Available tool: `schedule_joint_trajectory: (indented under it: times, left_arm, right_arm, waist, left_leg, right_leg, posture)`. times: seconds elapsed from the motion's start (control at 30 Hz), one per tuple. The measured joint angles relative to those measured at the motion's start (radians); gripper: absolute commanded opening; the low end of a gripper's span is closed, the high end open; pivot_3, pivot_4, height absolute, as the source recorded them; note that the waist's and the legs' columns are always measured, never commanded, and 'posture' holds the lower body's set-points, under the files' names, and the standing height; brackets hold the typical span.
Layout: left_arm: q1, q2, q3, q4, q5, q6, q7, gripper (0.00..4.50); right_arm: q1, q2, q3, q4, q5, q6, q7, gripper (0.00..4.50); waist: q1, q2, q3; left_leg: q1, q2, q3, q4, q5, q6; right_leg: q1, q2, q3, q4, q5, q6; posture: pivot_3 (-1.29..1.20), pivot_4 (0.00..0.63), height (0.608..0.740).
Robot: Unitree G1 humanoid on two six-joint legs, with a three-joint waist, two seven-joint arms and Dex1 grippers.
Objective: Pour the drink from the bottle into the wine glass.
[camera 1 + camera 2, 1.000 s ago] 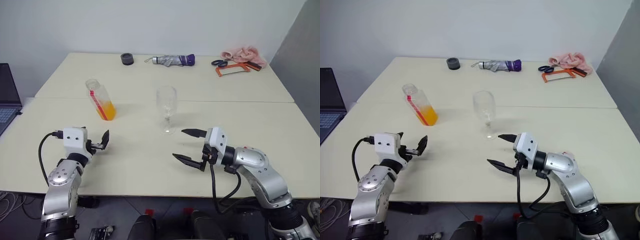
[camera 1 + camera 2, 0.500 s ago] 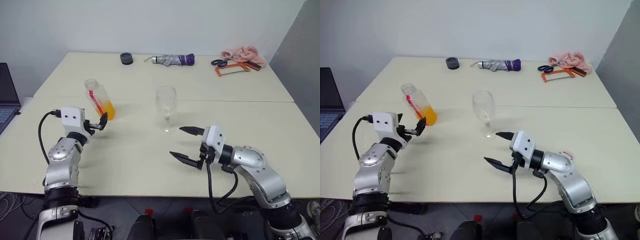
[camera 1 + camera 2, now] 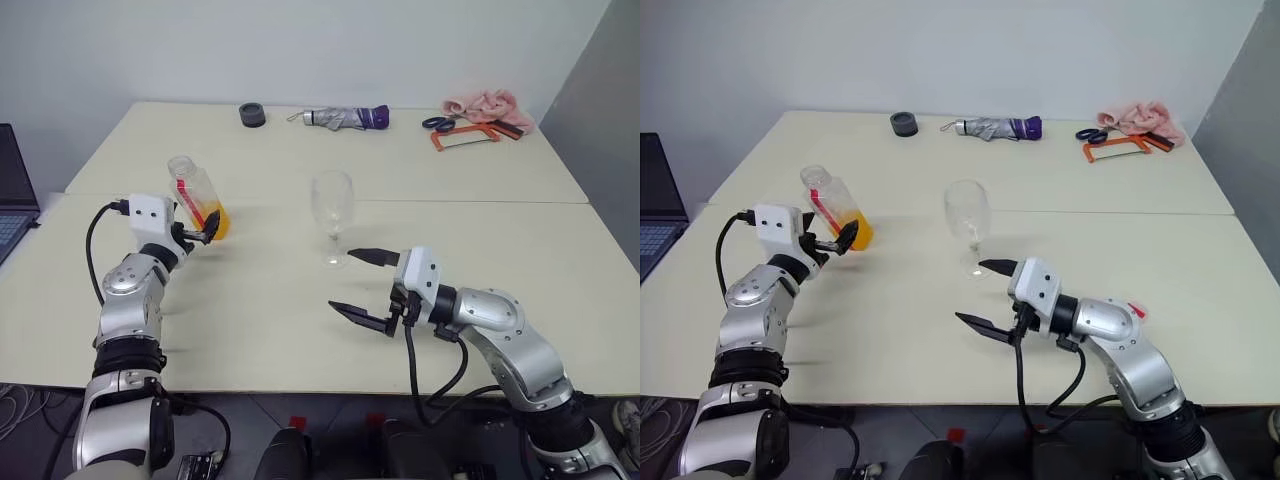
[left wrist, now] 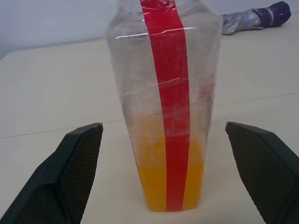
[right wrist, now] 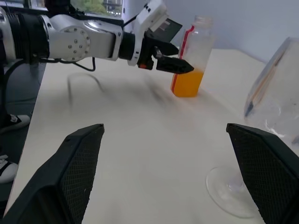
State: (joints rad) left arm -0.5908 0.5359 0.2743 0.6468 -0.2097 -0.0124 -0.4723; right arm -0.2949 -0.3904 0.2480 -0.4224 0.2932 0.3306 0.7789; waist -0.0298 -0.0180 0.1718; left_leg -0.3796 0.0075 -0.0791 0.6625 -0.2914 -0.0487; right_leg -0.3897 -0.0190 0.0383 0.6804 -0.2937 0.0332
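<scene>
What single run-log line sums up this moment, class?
left gripper: open, at bottle, not gripping | right gripper: open, near wine glass | drink: in bottle | pour: not begun

Umbrella [image 3: 345, 119], scissors [image 3: 437, 125], pink cloth [image 3: 487, 105]

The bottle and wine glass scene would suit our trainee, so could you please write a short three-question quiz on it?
1. True or false: the left gripper has its fingers open on either side of the bottle, not yet closed on it.
2. How full is the bottle? A) to the neck B) only the lower part holds the drink C) empty
3. What does the wine glass hold, and which gripper is nearer to it?

Key
1. True.
2. B.
3. Nothing that can be seen; it stands upright on the table, and the right gripper, fingers open, is nearer.
</scene>
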Motion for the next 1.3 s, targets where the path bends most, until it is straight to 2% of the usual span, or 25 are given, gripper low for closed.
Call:
schedule_joint_trajectory:
  times: [0.3,0.43,0.6,0.67,0.83,0.9,1.1,1.3]
  left_arm:
    - [-0.066,0.009,-0.005,0.122,0.014,-0.059,-0.026,4.50]
    - [-0.087,0.009,-0.005,0.150,0.014,-0.067,-0.044,3.61]
    - [-0.108,0.009,-0.005,0.179,0.012,-0.082,-0.059,2.01]
    - [-0.113,0.009,-0.004,0.187,0.012,-0.083,-0.064,1.75]
    - [-0.112,0.007,-0.005,0.178,0.012,-0.081,-0.075,1.69]
    - [-0.100,-0.004,-0.025,0.117,0.013,-0.077,-0.088,1.69]
    - [-0.090,-0.013,-0.149,-0.134,0.078,-0.089,-0.129,1.69]
    - [-0.162,0.002,-0.256,-0.163,0.196,-0.214,-0.137,1.69]
  right_arm:
    - [-0.029,0.007,-0.014,-0.001,0.040,0.021,-0.003,4.47]
    - [-0.029,0.006,-0.012,-0.001,0.039,0.023,-0.004,4.50]
    - [-0.029,0.004,-0.012,-0.001,0.037,0.023,-0.005,4.50]
    - [-0.029,0.003,-0.011,-0.001,0.034,0.023,-0.008,4.50]
    - [-0.028,-0.008,-0.012,-0.002,0.021,0.022,-0.016,4.50]
    - [-0.020,-0.019,-0.019,-0.023,0.021,0.025,-0.024,4.50]
    - [0.000,-0.020,-0.101,-0.099,0.044,0.069,-0.105,4.50]
    - [-0.005,0.041,-0.139,-0.107,0.043,0.085,-0.209,4.50]
  waist:
    - [0.000,0.000,0.000]
    - [0.000,0.000,0.000]
    - [0.000,0.000,0.000]
    - [-0.001,0.000,0.000]
    - [-0.001,0.000,0.000]
    - [0.000,0.000,0.000]
    - [0.003,-0.001,0.000]
    - [-0.002,-0.001,0.000]
  left_leg:
    - [-0.001,-0.002,-0.001,0.000,0.000,0.000]
    - [-0.001,-0.003,-0.001,0.000,0.000,0.000]
    - [-0.001,-0.003,-0.001,0.000,0.000,0.000]
    - [-0.001,-0.003,-0.001,0.000,0.000,0.000]
    - [-0.001,-0.003,-0.001,0.000,0.000,0.000]
    - [-0.003,-0.003,-0.001,0.000,0.000,0.000]
    - [-0.004,-0.007,-0.002,0.001,0.000,-0.001]
    - [-0.003,-0.012,-0.002,0.000,0.000,0.000]
  right_leg:
    - [0.000,-0.001,-0.001,0.000,0.000,0.000]
    - [0.000,-0.001,-0.001,0.000,0.000,0.000]
    - [0.000,-0.001,-0.001,0.000,0.000,0.000]
    - [0.000,-0.001,-0.001,0.000,0.000,0.000]
    - [0.000,-0.001,-0.001,0.000,0.000,0.000]
    - [-0.001,-0.001,-0.001,0.000,0.000,0.000]
    - [-0.001,-0.004,0.000,0.000,0.000,0.000]
    - [-0.001,-0.003,0.000,0.000,0.000,0.000]
  posture:
    - [0.00,0.150,0.740]
    - [0.00,0.150,0.740]
    - [0.00,0.150,0.740]
    - [0.00,0.150,0.740]
    - [0.00,0.150,0.740]
    - [0.00,0.150,0.740]
    - [0.00,0.150,0.740]
    - [0.00,0.150,0.740]
